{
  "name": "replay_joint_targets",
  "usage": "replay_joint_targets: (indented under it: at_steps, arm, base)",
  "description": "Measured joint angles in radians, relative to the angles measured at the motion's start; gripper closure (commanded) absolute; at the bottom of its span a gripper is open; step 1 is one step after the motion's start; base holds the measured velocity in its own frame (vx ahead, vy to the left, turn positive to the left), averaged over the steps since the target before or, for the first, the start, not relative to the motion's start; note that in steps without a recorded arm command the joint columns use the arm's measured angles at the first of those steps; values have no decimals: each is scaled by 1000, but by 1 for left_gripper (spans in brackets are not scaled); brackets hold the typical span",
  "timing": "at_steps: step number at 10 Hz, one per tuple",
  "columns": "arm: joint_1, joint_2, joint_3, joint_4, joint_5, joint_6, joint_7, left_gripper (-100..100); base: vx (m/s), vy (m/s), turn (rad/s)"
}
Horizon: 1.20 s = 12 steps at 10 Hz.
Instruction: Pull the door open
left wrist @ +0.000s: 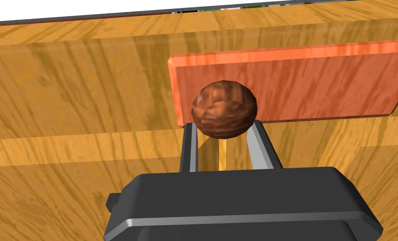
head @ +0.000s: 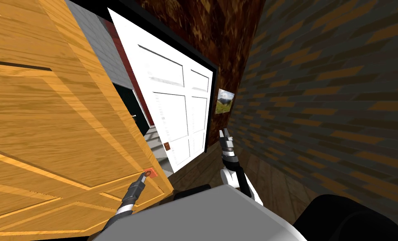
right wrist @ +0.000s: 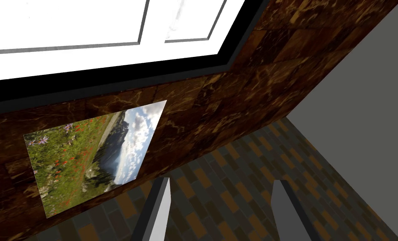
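Grips the round brown knob (left wrist: 224,109) on the wooden door's (head: 47,125) orange plate (left wrist: 311,83) with the left pincer (left wrist: 223,124); holds the right pincer (right wrist: 221,180) spread, well apart from it.

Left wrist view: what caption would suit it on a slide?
Left end effector shut on the round brown knob of a wooden door, against its orange plate.

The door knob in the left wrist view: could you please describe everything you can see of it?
The knob is a round, mottled reddish-brown ball that looks like polished wood. It stands out from one end of an orange-red rectangular plate fixed on the light wooden door. The left gripper is shut on it, its two fingers pressing opposite sides. Its stem is hidden.
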Motion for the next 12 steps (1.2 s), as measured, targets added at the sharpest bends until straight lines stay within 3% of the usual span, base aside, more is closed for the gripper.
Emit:
replay_joint_targets:
  at_steps: [2, 3, 5, 10, 12]
  arm:
    - [13, 20, -26, -9, -17, -19, 25, 100]
    - [17, 19, -30, -8, -19, -19, 27, 100]
    - [40, 38, -39, -17, -25, -41, 43, 100]
    - [78, 73, -73, 10, -45, -138, 80, 100]
    - [91, 82, -86, 16, -52, -153, 93, 100]
  base:
    - [-164, 42, -49]
    - [-171, 43, -141]
    - [-225, 71, -163]
    - [-217, 60, -140]
    - [-135, 39, -63]
